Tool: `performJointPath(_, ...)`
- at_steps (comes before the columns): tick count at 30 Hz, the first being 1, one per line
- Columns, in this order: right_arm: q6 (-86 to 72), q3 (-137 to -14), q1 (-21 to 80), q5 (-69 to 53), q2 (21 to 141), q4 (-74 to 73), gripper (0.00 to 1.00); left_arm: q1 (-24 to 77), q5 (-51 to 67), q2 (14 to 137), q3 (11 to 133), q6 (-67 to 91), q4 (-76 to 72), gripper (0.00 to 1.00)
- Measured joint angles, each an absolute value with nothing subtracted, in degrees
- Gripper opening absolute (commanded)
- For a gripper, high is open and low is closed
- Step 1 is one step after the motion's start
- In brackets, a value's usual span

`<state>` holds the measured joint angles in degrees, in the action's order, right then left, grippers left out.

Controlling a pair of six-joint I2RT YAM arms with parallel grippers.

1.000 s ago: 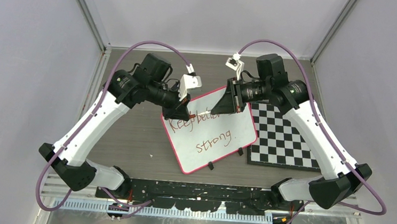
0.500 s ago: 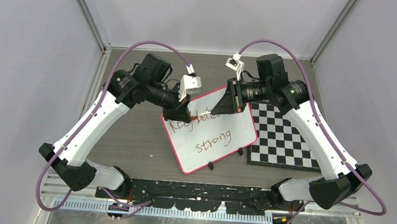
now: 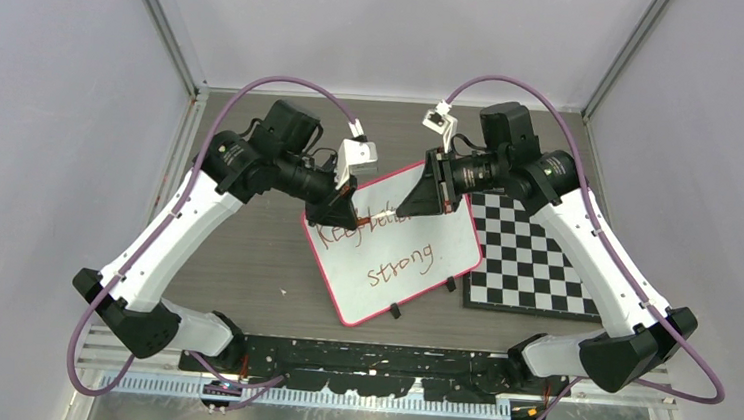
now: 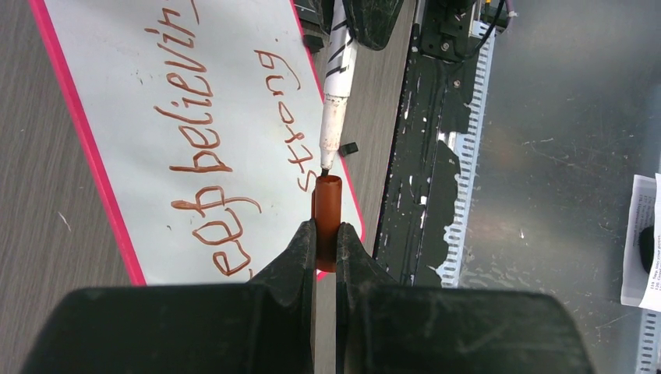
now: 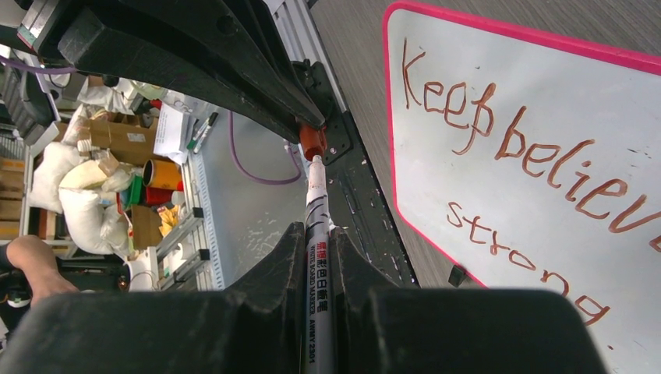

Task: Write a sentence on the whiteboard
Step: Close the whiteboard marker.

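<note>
Plainly, the whiteboard (image 3: 354, 284) lies flat on the table (image 3: 244, 250) between the two arms. It is turned at a slant, with its right side just beside a checkered board (image 3: 534, 263). The sentence (image 4: 199, 117) reads "Keep believing" over "strong" (three words, two lines), so I judge the writing done.

Above the board's upper line of writing the tools meet. The left gripper (image 4: 326, 234) has its fingers pressed onto a brown-red cap (image 4: 327, 204), open end out. The right gripper (image 5: 316, 234) pinches the marker (image 5: 316, 199) by its barrel, tip out.

The next move, probably capping, turns on this: cap and marker lie nose to nose on nearly one line, the tip right at the cap's mouth. In the left wrist view the tip sits a shade off the mouth's middle, so a small sideways nudge may be needed before pushing along that shared axis. Neither arm is clearly nearer; they meet about midway.

By count: one whiteboard, one sentence, one marker, one cap, one checkered board, two grippers.
</note>
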<state>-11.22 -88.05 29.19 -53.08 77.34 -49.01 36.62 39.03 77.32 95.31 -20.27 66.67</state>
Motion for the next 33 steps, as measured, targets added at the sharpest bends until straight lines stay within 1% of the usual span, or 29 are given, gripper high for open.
performJointPath(19, -11.49, -88.16, 30.74, -52.97, 77.73, -48.73, 0.0, 36.88, 40.8, 78.76, 96.88, -18.15, 66.59, 0.0)
performJointPath(25, -14.55, -87.53, 31.16, -53.6, 78.52, -45.17, 0.0, 37.56, 39.66, 80.64, 100.97, -18.15, 67.96, 0.0)
performJointPath(30, -18.98, -84.51, 30.96, -54.78, 78.39, -38.41, 0.0, 37.89, 35.75, 83.44, 106.83, -18.41, 72.4, 0.0)
performJointPath(33, -20.34, -83.7, 31.0, -54.87, 78.41, -37.21, 0.0, 39.03, 33.47, 84.27, 108.18, -18.61, 73.97, 0.0)
